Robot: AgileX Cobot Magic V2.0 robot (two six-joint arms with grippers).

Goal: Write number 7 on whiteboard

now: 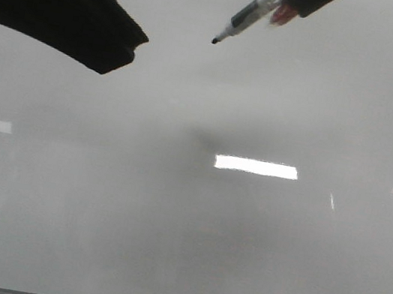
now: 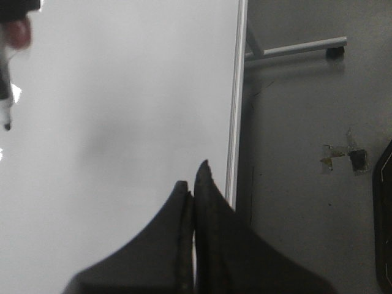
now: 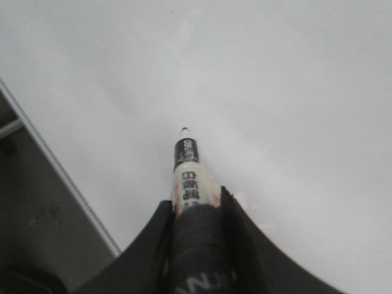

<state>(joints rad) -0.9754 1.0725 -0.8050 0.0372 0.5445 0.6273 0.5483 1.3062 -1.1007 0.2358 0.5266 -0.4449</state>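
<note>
Marker (image 1: 244, 17) is hanging tip-down over the far middle of the whiteboard (image 1: 167, 226) in the front view, no number 7 drawn yet. Left wrist view: left fingers (image 2: 193, 184) are sitting pressed together, empty, near the board's edge. Right wrist view: right fingers (image 3: 196, 211) are clamping the marker; next, I judge, touching down for the top bar.

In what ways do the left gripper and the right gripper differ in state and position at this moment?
The right gripper is shut on a clear-bodied black-tipped marker pen; the left gripper is shut with nothing between its fingers. In the front view the right gripper enters at the top right, the left gripper at the upper left. Both have dark fingers and hang over the large glossy grey-white whiteboard, where no stroke shows.
</note>
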